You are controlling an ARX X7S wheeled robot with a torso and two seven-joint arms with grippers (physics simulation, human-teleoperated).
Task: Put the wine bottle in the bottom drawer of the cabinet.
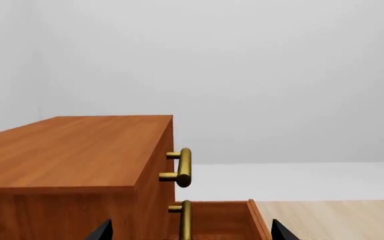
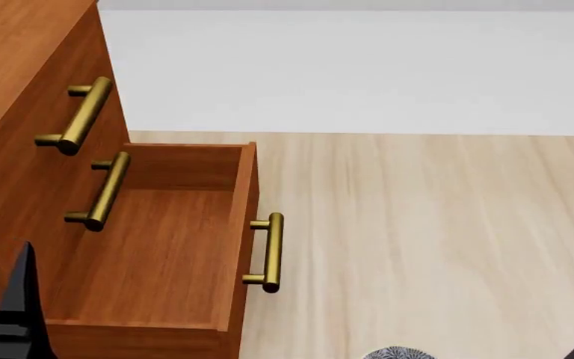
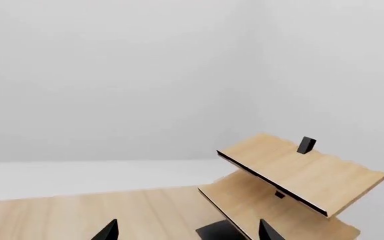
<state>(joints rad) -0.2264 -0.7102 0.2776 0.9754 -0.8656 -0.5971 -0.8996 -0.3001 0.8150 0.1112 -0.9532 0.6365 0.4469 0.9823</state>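
The reddish-brown cabinet (image 2: 18, 90) stands at the left of the head view. Its bottom drawer (image 2: 158, 247) is pulled out over the floor, brass handle (image 2: 272, 253) facing right, and I see nothing inside it. The wine bottle is out of view in every frame. My left gripper (image 1: 190, 233) is open beside the cabinet (image 1: 72, 150), level with its top, looking along the drawer fronts and holding nothing. One left fingertip (image 2: 18, 307) shows at the drawer's near corner. My right gripper (image 3: 188, 233) is open and empty above the floor.
Two shut drawer fronts carry brass handles (image 2: 78, 116) above the open drawer. A pale slanted wooden rack (image 3: 299, 172) on a black base stands ahead of the right gripper. A patterned bowl's rim (image 2: 397, 353) peeks in at the head view's bottom edge. Light wood floor (image 2: 427, 224) stretches to the right.
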